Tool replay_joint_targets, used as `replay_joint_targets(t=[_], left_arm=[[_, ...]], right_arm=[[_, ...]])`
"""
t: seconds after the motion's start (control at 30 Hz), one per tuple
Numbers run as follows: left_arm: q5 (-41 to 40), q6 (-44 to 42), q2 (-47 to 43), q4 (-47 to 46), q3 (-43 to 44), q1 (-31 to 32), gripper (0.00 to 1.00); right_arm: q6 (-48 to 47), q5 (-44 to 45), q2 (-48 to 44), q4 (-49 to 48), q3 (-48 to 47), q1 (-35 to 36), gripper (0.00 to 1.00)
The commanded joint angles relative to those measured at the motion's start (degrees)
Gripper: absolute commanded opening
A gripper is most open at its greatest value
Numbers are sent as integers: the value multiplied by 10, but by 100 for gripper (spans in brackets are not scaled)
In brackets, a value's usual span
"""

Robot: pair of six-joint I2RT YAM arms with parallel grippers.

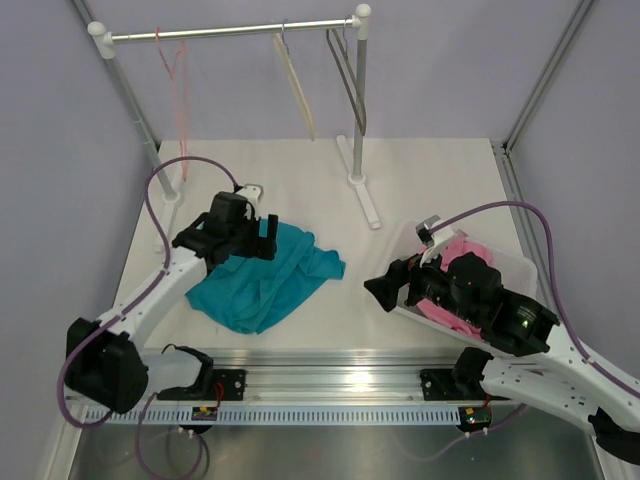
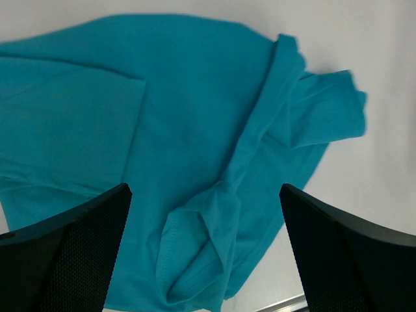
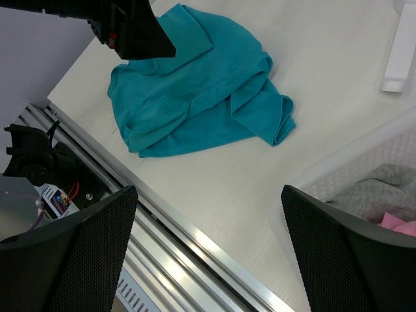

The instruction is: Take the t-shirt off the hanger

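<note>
The teal t-shirt (image 1: 265,278) lies crumpled on the white table, off any hanger. It fills the left wrist view (image 2: 188,130) and shows in the right wrist view (image 3: 195,84). The thin pink hanger (image 1: 178,85) hangs bare on the rail at the back left. My left gripper (image 1: 262,240) hovers over the shirt's far edge, open and empty, fingers (image 2: 71,247) wide apart. My right gripper (image 1: 385,290) is open and empty, above the table between the shirt and the basket, fingers (image 3: 351,253) wide apart.
A clothes rail (image 1: 230,30) on two posts spans the back, with a cream hanger (image 1: 296,85) and a grey hanger (image 1: 347,80). A white basket (image 1: 520,262) with pink and grey garments sits at the right. The aluminium rail (image 1: 330,355) runs along the near edge.
</note>
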State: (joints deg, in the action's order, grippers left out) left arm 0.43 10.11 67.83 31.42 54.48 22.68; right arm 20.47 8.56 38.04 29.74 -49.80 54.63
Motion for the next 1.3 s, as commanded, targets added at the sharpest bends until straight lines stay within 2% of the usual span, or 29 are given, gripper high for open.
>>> replay_joint_targets(t=[0.0,0.17,0.37,0.63,0.67,0.73,0.8,0.83,0.87,0.9,1.0,1.07,1.1,1.27], left_arm=[[-73,14,40,-64,3,11,99],[-105,23,142,-107,-6,30,99],[-89,40,248,-174,-17,32,99],[-88,73,331,-219,-27,51,99],[-83,73,334,-233,-35,57,96],[-61,76,339,-239,-38,58,69],[-46,81,331,-241,-40,59,27],[-29,84,307,-242,-43,59,11],[-18,85,290,-241,-45,59,4],[-10,85,269,-237,-44,59,0],[46,92,159,-217,-25,60,0],[75,96,76,-208,-7,59,0],[102,103,54,-203,15,59,0],[157,133,-30,-179,68,81,0]], right_arm=[[9,20,-21,-20,13,-1,99],[3,23,-30,-36,30,-1,99],[-9,27,-38,-41,35,-1,100],[-17,36,-51,-41,42,-1,100],[-16,39,-47,-39,38,-1,100],[-12,40,-45,-32,30,-1,100],[-2,42,-46,-31,30,-1,99],[3,42,-48,-35,30,-1,99],[12,44,-51,-39,30,-1,100],[16,44,-51,-48,30,-1,99],[23,51,-38,-75,30,-1,99],[-1,44,-16,-126,54,-1,99],[-8,22,-2,-172,61,-1,100],[-52,-36,126,-261,50,-1,99]])
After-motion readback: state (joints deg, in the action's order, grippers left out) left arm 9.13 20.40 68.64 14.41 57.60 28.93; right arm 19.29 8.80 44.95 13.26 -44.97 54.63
